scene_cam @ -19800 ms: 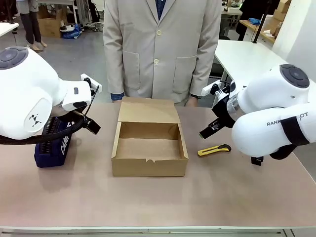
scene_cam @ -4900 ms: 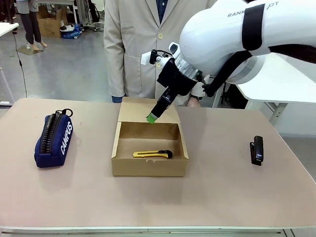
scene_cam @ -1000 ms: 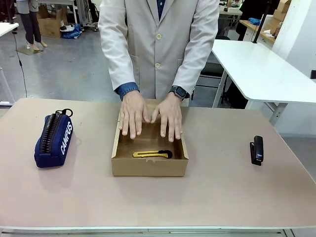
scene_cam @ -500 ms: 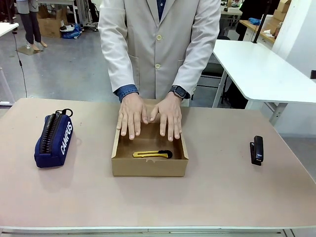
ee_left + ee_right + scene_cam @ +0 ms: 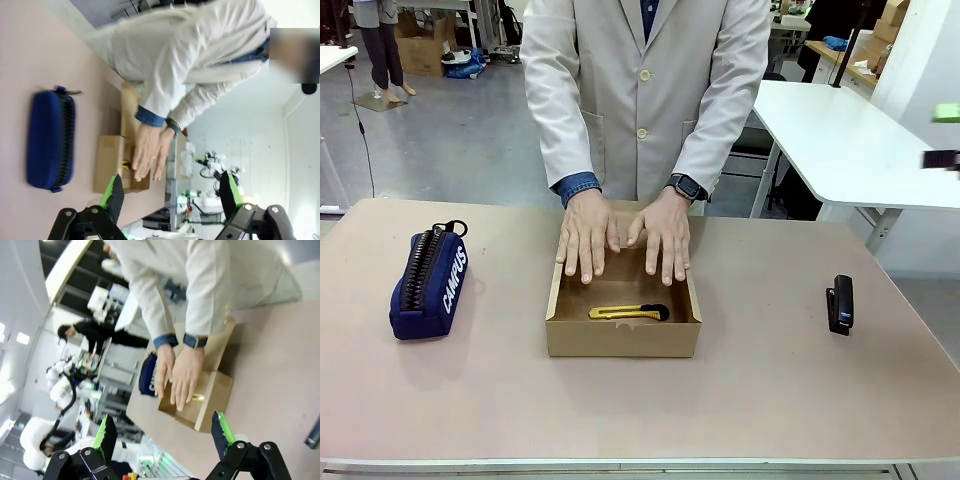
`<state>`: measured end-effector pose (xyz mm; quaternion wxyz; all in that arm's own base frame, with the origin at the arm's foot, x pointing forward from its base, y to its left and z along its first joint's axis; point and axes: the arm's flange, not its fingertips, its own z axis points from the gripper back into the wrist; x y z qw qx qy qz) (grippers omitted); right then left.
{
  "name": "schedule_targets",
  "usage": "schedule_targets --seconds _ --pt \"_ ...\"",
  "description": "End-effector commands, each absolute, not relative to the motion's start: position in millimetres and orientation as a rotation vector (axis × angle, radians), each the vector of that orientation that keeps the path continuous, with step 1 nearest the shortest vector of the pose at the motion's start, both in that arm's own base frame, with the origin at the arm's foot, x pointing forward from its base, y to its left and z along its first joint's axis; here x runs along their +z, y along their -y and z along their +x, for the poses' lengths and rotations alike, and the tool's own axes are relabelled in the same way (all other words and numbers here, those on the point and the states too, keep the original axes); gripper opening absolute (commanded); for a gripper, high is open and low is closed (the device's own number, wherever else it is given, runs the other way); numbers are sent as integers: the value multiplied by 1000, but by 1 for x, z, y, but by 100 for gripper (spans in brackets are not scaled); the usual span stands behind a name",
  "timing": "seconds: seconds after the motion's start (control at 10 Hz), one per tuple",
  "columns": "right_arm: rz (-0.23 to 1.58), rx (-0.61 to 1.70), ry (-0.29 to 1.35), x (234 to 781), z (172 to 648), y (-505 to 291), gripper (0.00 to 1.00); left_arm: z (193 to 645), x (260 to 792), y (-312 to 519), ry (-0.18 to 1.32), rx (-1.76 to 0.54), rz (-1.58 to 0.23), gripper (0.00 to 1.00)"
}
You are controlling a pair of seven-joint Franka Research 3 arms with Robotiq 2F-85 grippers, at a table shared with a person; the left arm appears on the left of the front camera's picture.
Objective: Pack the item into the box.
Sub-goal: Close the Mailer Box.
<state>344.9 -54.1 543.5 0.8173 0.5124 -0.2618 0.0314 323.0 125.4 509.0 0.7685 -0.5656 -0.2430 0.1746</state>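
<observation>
While the person's hand with the watch (image 5: 663, 238) and other hand (image 5: 586, 238) rest flat over the far part of the cardboard box (image 5: 620, 340), we count:

- 1 box
- 1 yellow utility knife (image 5: 628, 312), lying flat inside it near the front wall
- 1 navy pencil case (image 5: 428, 285), well left
- 1 black stapler (image 5: 840, 303), well right
- 2 hands

Vs. 0.5 s ago: hands and knife unchanged. A green pad (image 5: 947, 111) is new at the front view's right edge.

Wrist views add finger spread: left gripper (image 5: 170, 192) wide apart, empty; right gripper (image 5: 163, 432) likewise.
</observation>
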Motion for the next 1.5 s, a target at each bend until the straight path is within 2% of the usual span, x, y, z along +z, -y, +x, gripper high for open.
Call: schedule_targets --seconds 0.0,0.2,0.3,0.4,0.5,0.7,0.8,0.9,1.0,1.1,1.2,1.3,1.4 --pt "1125 135 401 520 401 -13 100 391 494 -66 486 368 -1257 100" --pt "1108 204 277 484 418 -68 100 412 455 -15 378 340 -1233 100" --pt "1109 219 233 473 421 -78 100 410 439 1 406 348 -1197 100" --pt "1084 224 315 492 408 -49 100 398 465 -13 380 354 -1242 100" --pt "1123 204 223 468 408 -90 100 398 465 -13 380 354 -1242 100" --pt "1111 210 234 469 414 -82 100 408 447 2 359 358 -1218 100" --pt "1063 191 166 457 440 -95 100 440 439 24 408 325 -1213 100" --pt "1114 167 126 446 465 -93 100 477 430 45 416 98 -1266 100" --pt "1105 138 119 436 480 -94 100 501 418 58 445 -28 -1255 100" --pt "1110 134 87 423 497 -98 100 523 404 72 378 -166 -1192 100" --pt "1102 106 84 408 515 -105 100 544 393 83 250 -234 -1193 100" --pt "1134 96 36 389 535 -116 100 567 377 89 216 -169 -1149 100" --pt "1130 65 67 376 547 -126 100 577 366 83 215 -56 -1152 100"
